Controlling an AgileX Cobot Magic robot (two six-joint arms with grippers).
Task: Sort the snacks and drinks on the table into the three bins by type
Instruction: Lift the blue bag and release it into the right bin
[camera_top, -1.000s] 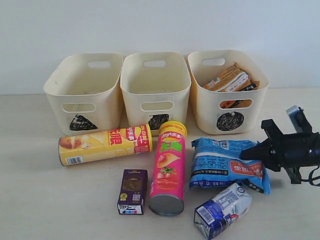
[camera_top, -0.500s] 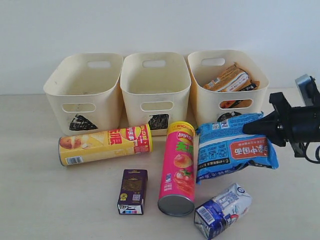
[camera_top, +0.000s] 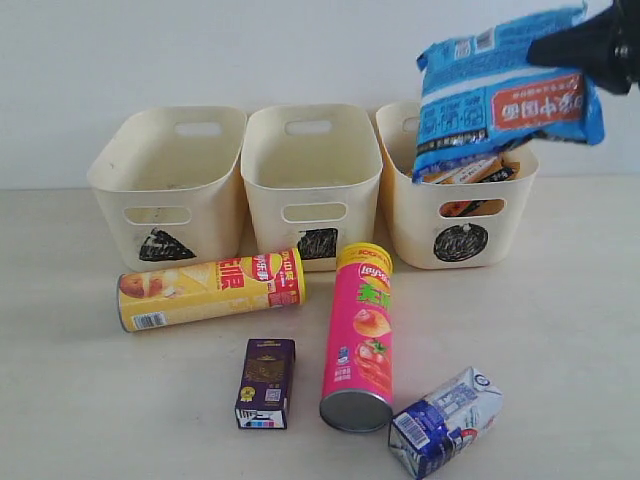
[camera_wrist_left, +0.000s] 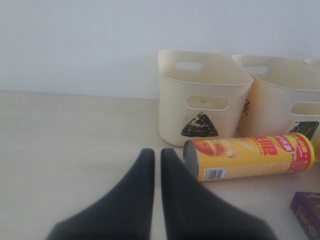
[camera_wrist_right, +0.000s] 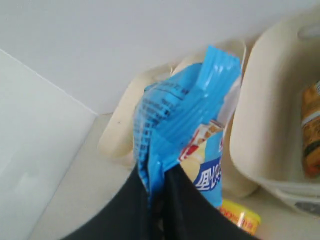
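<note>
Right gripper (camera_wrist_right: 159, 190) – clenched on one edge of the blue-white foil packet (camera_top: 505, 95), which hangs in the air over the circle-marked bin (camera_top: 460, 215), its lower corner just above the rim. That bin, at the right of the row, holds an orange-yellow packet (camera_top: 465, 165). Square-marked bin (camera_top: 312, 180) in the middle and triangle-marked bin (camera_top: 165, 190) on the left, all three side by side at the back of the table (camera_top: 560, 330). Yellow chip tube (camera_top: 210, 290) lying on its side in front of the triangle and square bins. Pink chip tube (camera_top: 360, 335) lying with its metal end toward the camera. Dark purple carton (camera_top: 266, 383) just left of the pink tube; blue and white carton (camera_top: 447, 420) tipped over just right of it. Left gripper (camera_wrist_left: 156, 165) – fingers drawn together with only a slit between, nothing held, well above the table, back from the yellow tube.
</note>
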